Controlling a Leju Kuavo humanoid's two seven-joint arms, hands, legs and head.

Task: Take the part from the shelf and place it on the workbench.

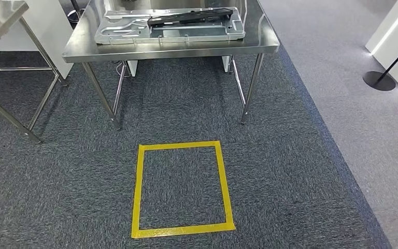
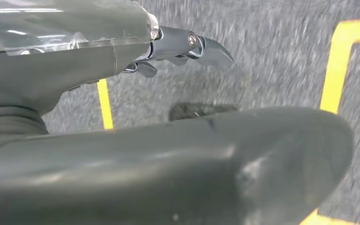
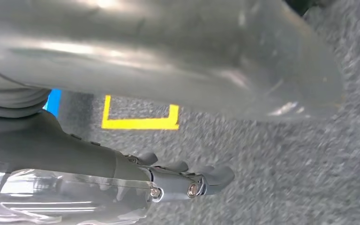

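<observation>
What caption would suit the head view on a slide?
A steel workbench bearing a flat metal part stands beyond a yellow tape square on grey carpet.

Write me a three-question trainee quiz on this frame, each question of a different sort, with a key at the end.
1. True or false: a yellow tape rectangle is marked on the carpet in front of the steel table.
2. Multiple choice: the grey metal panel with a black part on it lies (A) on the carpet, (B) on the steel table, (C) inside the tape rectangle.
3. Short answer: what do the left hand and right hand hold?

Key:
1. True.
2. B.
3. Nothing; both hang over the carpet, fingers apart, with nothing in them.
</observation>
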